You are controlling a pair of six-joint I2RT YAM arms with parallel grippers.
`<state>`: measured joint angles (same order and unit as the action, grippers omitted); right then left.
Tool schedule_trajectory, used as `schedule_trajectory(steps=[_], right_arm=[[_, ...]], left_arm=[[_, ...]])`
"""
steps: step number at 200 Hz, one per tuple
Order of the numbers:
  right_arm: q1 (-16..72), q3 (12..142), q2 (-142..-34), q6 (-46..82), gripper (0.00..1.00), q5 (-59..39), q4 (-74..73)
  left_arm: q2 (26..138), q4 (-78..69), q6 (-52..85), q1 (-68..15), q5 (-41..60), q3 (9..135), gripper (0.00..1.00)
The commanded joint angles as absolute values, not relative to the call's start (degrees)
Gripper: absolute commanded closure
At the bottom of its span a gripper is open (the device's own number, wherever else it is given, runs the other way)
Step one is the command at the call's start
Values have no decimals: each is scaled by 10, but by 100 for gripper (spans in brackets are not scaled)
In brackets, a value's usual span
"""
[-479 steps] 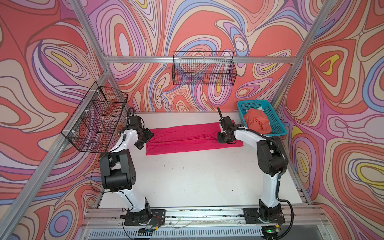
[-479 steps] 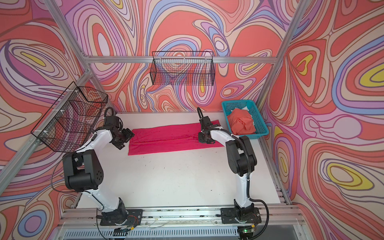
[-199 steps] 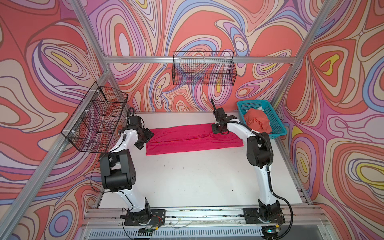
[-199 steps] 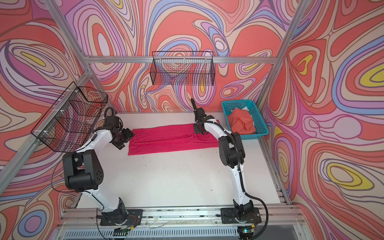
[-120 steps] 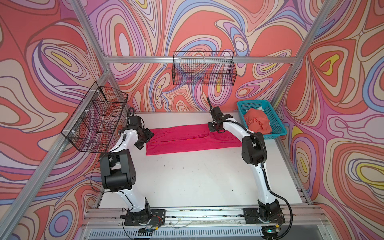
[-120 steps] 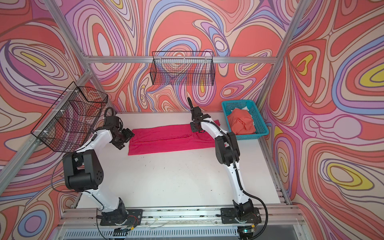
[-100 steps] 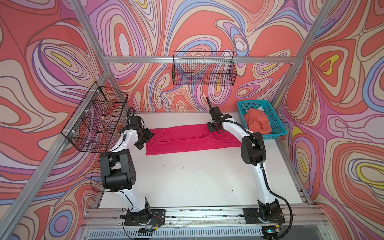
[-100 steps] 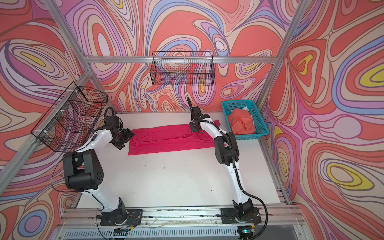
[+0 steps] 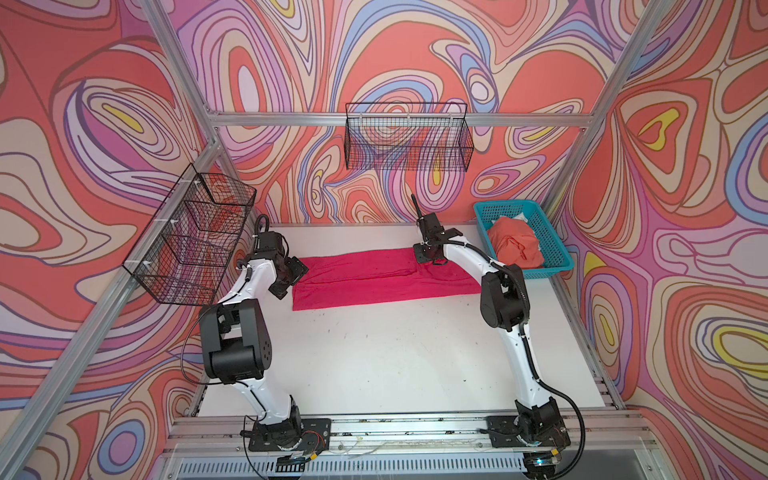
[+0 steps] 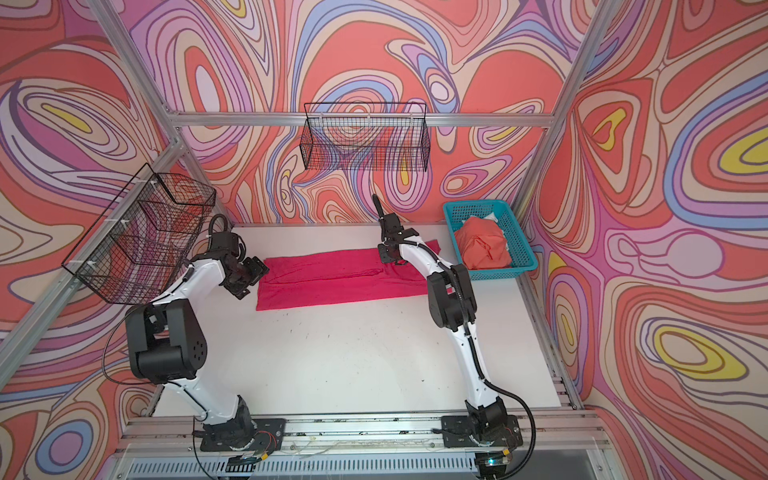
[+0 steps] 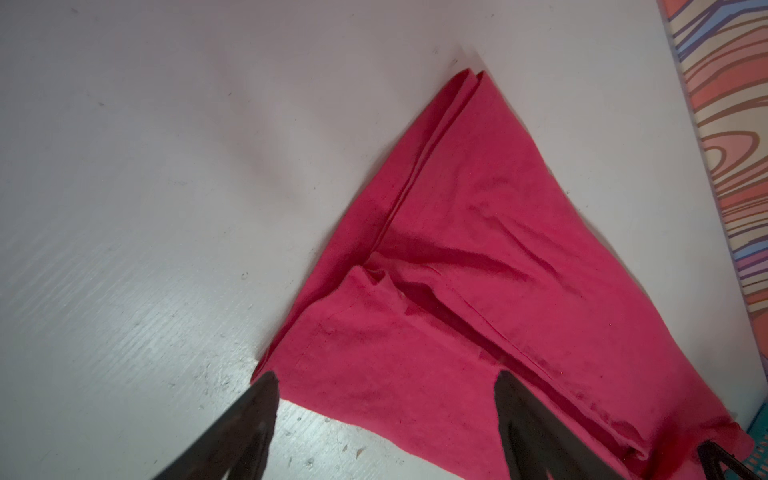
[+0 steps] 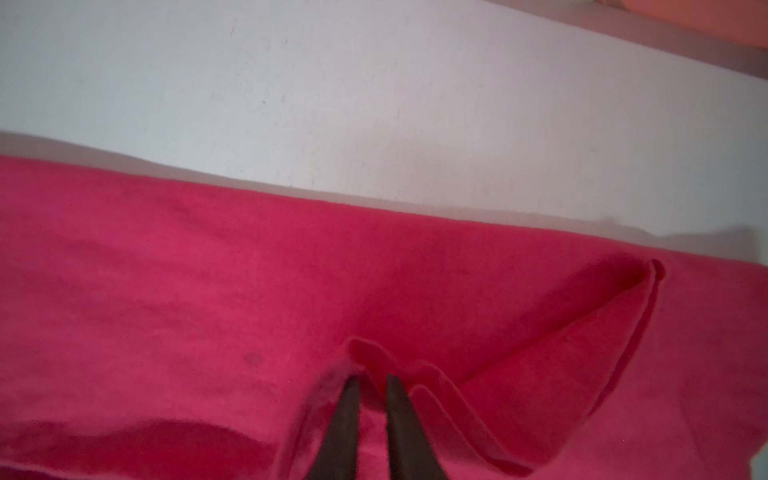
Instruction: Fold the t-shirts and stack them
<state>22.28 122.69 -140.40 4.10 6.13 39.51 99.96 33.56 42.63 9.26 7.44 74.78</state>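
The left gripper gapes wide over the pink shirt. The right gripper sits barely parted at a fold (whether gripping, cannot tell).

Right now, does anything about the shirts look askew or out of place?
Yes. On the long folded magenta-pink cotton t-shirt, a loose flap stands up bunched at the right end effector instead of lying flat. The orange-coral t-shirt sits crumpled, unfolded, in the teal plastic lattice basket.

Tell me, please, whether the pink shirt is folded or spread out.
Folded: the pink shirt lies as a long narrow band, with layered edges visible at its corner.
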Motion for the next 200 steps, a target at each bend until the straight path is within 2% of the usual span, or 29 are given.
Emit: schedule_trajectory(steps=[1, 28, 49, 73, 120, 147, 200], right_arm=[[228, 1232, -1409, 37, 69, 60, 373], [228, 1215, -1389, 36, 57, 62, 353], [227, 1201, -1367, 43, 55, 63, 342], [227, 1168, -1337, 68, 48, 65, 333], [231, 1153, -1326, 151, 51, -15, 359], [236, 1160, -1347, 165, 53, -13, 361], [236, 1272, -1434, 163, 57, 38, 419]], left_arm=[[1006, 349, 423, 91, 72, 750, 16], [1005, 348, 423, 91, 71, 749, 16], [1005, 349, 423, 91, 74, 748, 16], [1007, 346, 423, 91, 79, 747, 16], [1017, 340, 423, 85, 88, 743, 16], [1023, 335, 426, 81, 94, 740, 17], [1025, 337, 423, 80, 94, 743, 16]])
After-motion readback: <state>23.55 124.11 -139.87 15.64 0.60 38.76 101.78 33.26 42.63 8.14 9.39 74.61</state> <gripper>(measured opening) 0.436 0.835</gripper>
